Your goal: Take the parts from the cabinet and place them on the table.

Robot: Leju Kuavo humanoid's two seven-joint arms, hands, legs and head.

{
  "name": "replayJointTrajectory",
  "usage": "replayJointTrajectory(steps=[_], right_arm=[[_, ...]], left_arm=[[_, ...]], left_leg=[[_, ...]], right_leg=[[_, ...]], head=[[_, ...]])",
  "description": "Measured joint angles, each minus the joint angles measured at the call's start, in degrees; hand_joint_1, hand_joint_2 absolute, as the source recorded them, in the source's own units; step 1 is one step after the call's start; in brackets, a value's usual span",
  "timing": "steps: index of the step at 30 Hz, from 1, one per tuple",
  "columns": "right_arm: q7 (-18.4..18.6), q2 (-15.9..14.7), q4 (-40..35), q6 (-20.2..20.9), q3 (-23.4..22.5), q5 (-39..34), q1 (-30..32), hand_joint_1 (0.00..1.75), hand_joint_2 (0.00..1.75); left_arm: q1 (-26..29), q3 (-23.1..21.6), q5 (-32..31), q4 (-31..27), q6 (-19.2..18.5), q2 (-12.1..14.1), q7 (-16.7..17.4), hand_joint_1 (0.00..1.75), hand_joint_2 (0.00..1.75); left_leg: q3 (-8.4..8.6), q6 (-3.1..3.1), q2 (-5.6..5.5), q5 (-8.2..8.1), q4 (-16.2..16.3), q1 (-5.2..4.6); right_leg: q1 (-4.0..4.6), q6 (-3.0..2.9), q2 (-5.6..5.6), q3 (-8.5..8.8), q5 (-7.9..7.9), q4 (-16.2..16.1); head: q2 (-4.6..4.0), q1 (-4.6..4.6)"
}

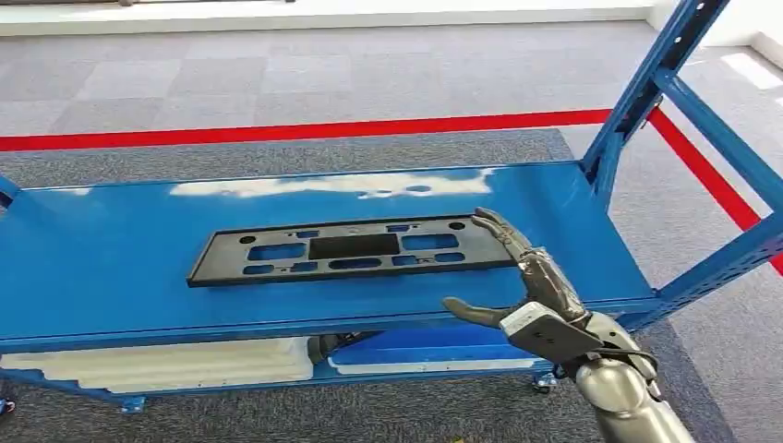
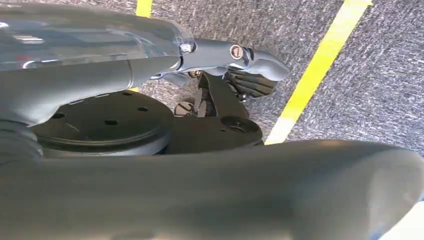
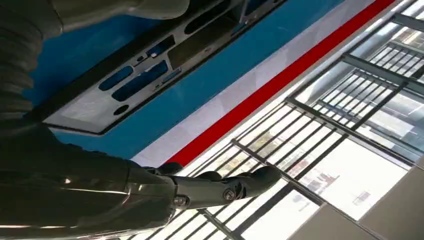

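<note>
Black perforated panel (image 1: 355,249) lies flat at centre frame on the blue shelf (image 1: 111,268). Right hand (image 1: 526,295), lower right, fingers (image 1: 503,231) spread wide, touching the panel's right end, holding nothing. Risk, judged: flat part offers little purchase; fingers may push it away.

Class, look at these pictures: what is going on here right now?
A humanoid robot reaches its right hand toward a flat black plastic part lying on a blue metal shelf. The fingers are spread at the part's right end and have not gripped it yet. The left hand hangs down over the carpet, holding nothing.
</note>
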Motion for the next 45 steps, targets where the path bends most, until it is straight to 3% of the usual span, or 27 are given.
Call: replayJointTrajectory(steps=[45], right_arm=[[0.0, 0.0, 0.0, 0.0, 0.0, 0.0, 0.0, 0.00, 1.75]], left_arm=[[0.0, 0.0, 0.0, 0.0, 0.0, 0.0, 0.0, 0.00, 0.00]], left_leg=[[0.00, 0.00, 0.00, 0.00, 0.0, 0.00]], right_leg=[[0.00, 0.00, 0.00, 0.00, 0.00, 0.0]], head=[[0.00, 0.00]])
